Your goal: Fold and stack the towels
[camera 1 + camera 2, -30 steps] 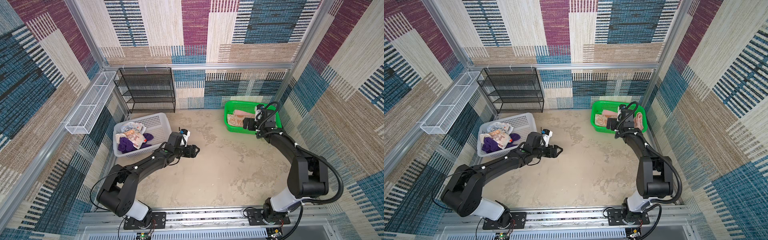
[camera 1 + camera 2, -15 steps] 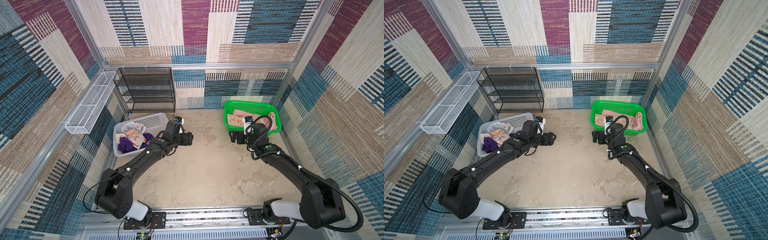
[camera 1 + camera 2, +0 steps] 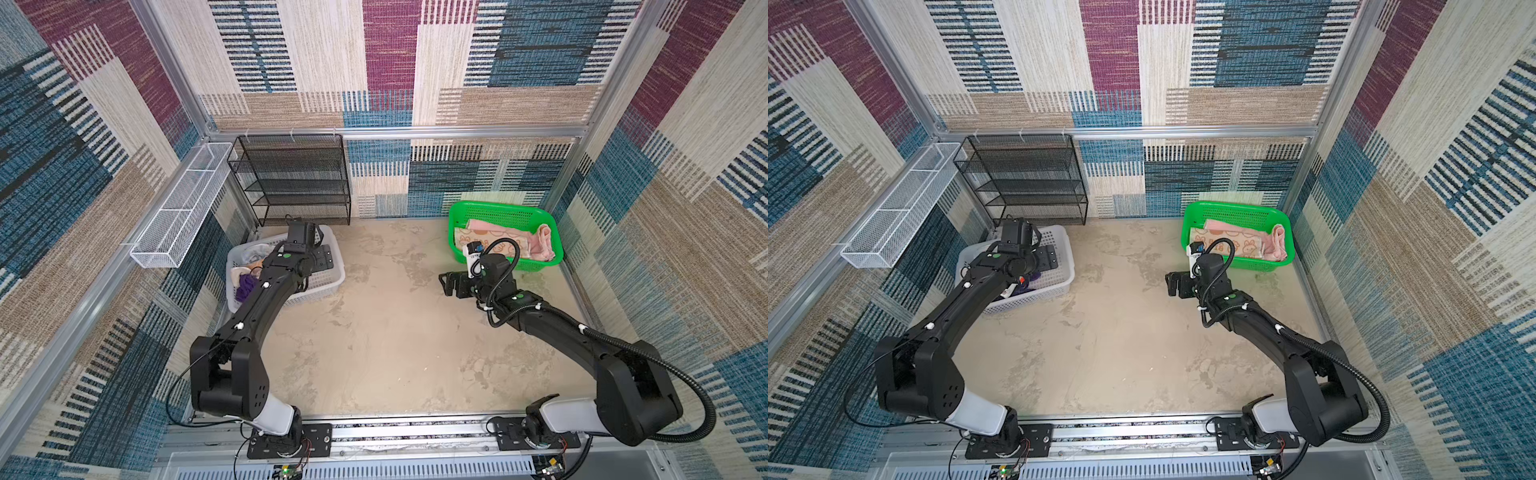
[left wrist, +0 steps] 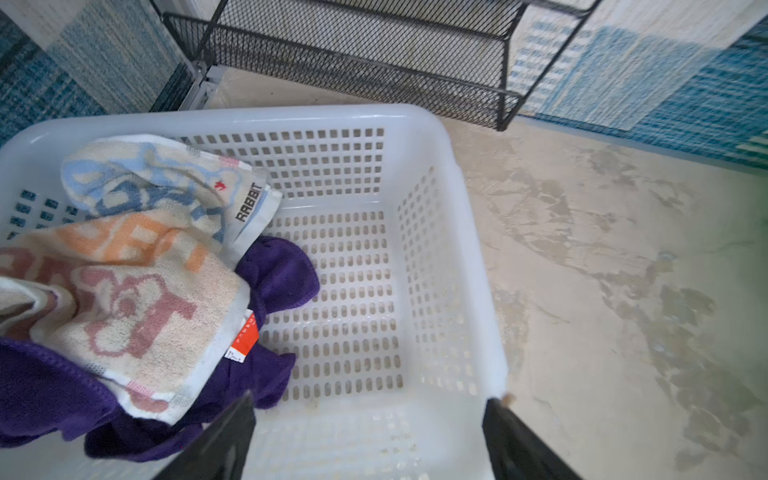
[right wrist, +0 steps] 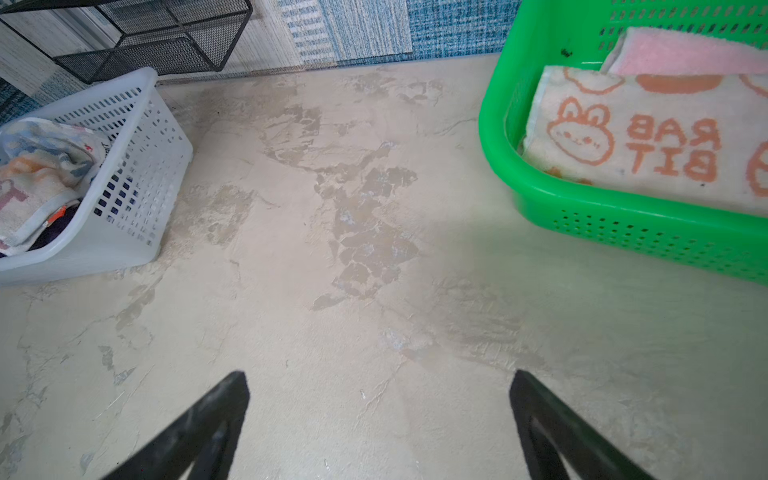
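With the pink towel (image 5: 681, 52) and orange towel (image 5: 648, 137) lying folded in the green basket (image 5: 498, 137), we judge towel three is up. Left gripper (image 4: 370, 405) hangs over the white basket (image 4: 291, 114), jaws apart, empty. In that basket the whitish RABBIT towel (image 4: 137, 291) lies atop the purple towel (image 4: 278, 274). Next we pinch its top fold and lift clear of the basket wall. Right gripper (image 5: 378, 376) is spread wide and empty over bare tabletop (image 5: 332, 291). The black rack (image 3: 291, 178) stands close behind the white basket.

four towels: one whitish lettered towel (image 4: 137, 266), one purple towel (image 4: 278, 274), one pink towel (image 5: 681, 54), one orange-printed towel (image 5: 648, 141). two plastic baskets: one white basket (image 4: 432, 291), one green basket (image 5: 623, 224). one black mesh rack (image 3: 295, 178), one white wire tray (image 3: 183, 212), and two robot arms, the left arm (image 3: 257, 307) and the right arm (image 3: 552, 324).
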